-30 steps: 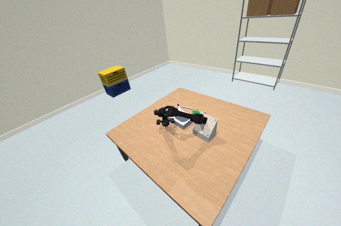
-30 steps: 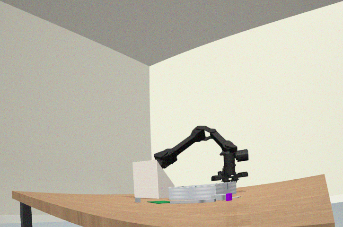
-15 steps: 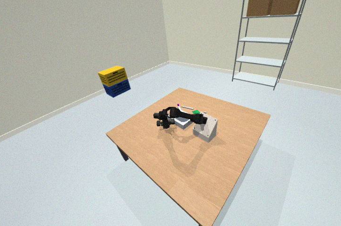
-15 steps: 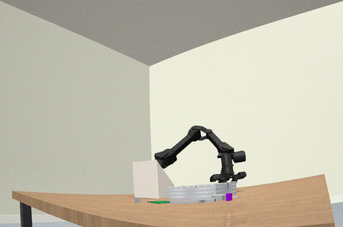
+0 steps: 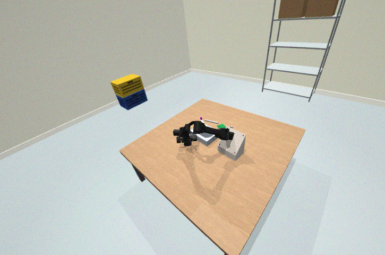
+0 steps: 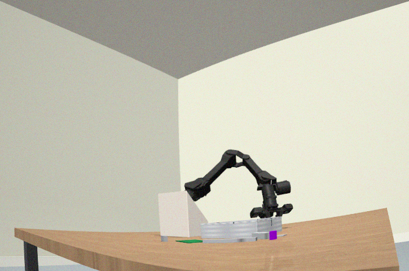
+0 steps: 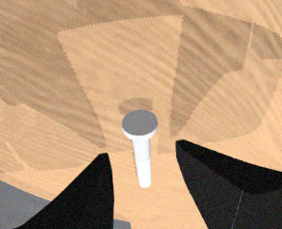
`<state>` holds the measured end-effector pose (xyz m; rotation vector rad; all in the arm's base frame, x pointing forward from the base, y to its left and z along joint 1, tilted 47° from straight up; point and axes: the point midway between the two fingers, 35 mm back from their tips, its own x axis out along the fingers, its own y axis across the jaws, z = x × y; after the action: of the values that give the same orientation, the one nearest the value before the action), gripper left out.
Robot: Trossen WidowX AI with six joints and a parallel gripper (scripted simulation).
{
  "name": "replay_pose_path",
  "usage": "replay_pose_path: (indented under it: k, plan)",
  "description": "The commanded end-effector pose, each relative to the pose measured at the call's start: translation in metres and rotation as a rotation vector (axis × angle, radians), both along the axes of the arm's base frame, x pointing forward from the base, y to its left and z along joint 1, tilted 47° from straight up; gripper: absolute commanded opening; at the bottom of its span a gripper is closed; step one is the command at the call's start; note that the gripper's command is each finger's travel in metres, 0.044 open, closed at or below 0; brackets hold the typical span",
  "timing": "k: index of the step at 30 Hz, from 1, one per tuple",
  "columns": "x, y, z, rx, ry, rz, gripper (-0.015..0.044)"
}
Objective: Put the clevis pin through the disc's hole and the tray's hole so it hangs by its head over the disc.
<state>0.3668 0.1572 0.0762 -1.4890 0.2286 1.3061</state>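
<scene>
The steel clevis pin (image 7: 141, 155) shows in the wrist view with its flat grey head toward the upper side and its pale shank running down the image. My gripper (image 7: 143, 156) (image 5: 187, 144) (image 6: 271, 217) is open, with bare wood visible between the shank and each black finger. The pin is not gripped; I cannot tell whether it lies, leans or is falling. The rimmed tray (image 5: 207, 142) (image 6: 228, 231) stands beside the gripper, between it and the arm's base. A grey edge at the wrist view's lower left appears to be the tray. The disc cannot be made out clearly.
A pale sloped block (image 5: 238, 142) (image 6: 173, 214) stands at the arm's base. Behind the tray lie a silver bar (image 5: 211, 121), a green flat piece (image 5: 221, 126) (image 6: 189, 241) and a purple piece (image 5: 200, 118) (image 6: 272, 235). A small grey cylinder (image 6: 164, 238) stands near the block.
</scene>
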Motion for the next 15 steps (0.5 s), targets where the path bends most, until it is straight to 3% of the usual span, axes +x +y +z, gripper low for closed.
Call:
replay_pose_path:
  k: [1, 15]
  plan:
    - [0.0006, 0.0023, -0.0023, -0.003, -0.003, -0.007, 0.0160]
    - [0.0011, 0.0052, -0.0050, -0.003, -0.003, -0.007, 0.0160]
